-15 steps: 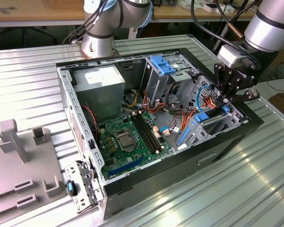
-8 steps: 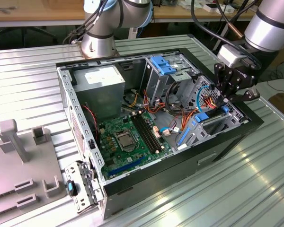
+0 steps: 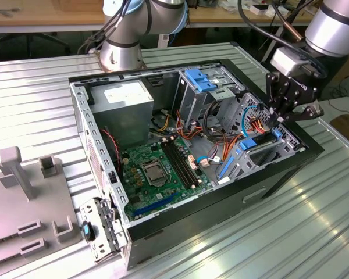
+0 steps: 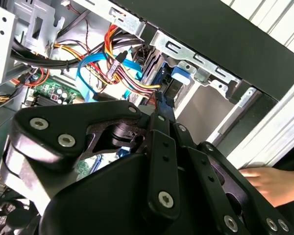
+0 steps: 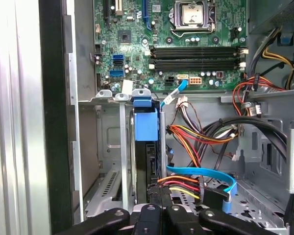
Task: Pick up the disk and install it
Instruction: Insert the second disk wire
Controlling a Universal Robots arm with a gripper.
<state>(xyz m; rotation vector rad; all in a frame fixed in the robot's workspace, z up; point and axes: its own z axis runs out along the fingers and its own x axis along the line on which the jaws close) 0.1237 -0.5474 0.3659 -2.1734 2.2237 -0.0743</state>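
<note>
I see the open case [image 3: 99, 145] lying on its side on the table [image 3: 35, 110]. Inside it, the board [image 3: 157, 168] lies on the floor, with the power box [image 3: 125, 102] towards the exterior view's left. The drive cage [image 3: 206, 87] stands at the back. At the exterior view's right the disk [image 3: 262, 142] sits on edge in its bay, just under my gripper [image 3: 286, 113]. In the first wrist view the disk [image 5: 148, 142] stands between the bay rails, cables [image 5: 196, 139] beside it.
</note>
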